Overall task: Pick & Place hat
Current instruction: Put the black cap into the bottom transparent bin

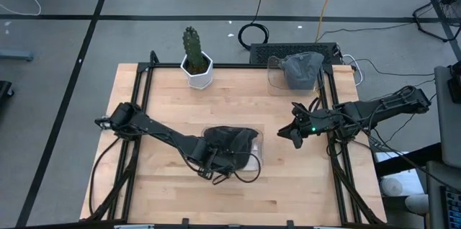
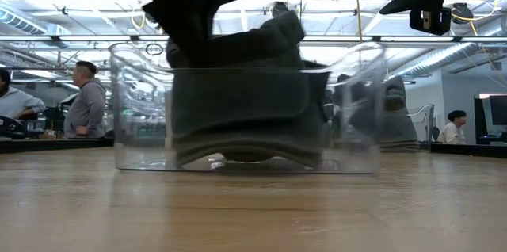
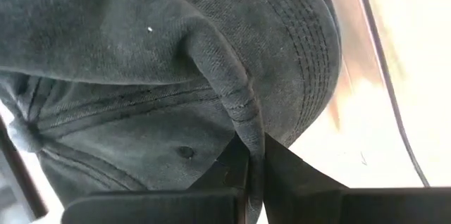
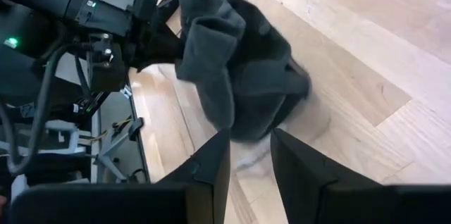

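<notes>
Dark hat (image 3: 176, 76) fabric sits pinched between the left jaws (image 3: 254, 164) over the clear bin (image 2: 135, 125); right jaws (image 4: 248, 155) hang part-open, well apart.

— Where do I work?
— In a lab or open workshop. Around my pale wooden table with its black metal frame (image 1: 238, 186) lies grey floor strewn with cables (image 1: 253, 34); beyond it, people sit at monitors (image 2: 497, 114) under bright ceiling lights.
</notes>
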You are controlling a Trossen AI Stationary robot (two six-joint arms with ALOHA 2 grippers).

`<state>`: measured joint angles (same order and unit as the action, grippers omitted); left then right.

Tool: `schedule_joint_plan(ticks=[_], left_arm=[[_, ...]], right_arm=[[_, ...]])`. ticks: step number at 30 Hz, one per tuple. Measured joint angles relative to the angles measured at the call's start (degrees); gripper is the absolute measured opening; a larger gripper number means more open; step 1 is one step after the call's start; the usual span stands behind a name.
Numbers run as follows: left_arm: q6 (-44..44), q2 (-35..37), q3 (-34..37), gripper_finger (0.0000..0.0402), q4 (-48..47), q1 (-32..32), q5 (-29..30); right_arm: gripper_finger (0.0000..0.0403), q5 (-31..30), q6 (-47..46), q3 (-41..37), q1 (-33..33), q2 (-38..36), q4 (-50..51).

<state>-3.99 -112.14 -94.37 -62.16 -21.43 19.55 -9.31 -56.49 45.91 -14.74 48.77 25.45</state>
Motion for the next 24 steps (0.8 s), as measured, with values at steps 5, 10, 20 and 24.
schedule_joint_plan(ticks=[5,10,20,24], left_arm=[[0.3,0.0,0.0,0.0022,2.4,1.3,-0.6],[1.4,0.0,0.0,0.0068,2.4,2.2,-0.9],[1.7,0.6,-0.1,0.02,0.8,2.6,-1.5],[3.5,3.0,-2.6,0.0219,-5.9,2.9,4.1]], right_arm=[[0.0093,0.1,0.3,0.0,0.0,0.0,-0.1],[0.0093,-1.3,0.4,0.0,0.0,0.0,-0.5],[0.0093,-2.4,-4.6,0.0,0.0,1.7,1.6],[0.0093,0.2,-6.9,0.0,-0.1,4.8,4.0]])
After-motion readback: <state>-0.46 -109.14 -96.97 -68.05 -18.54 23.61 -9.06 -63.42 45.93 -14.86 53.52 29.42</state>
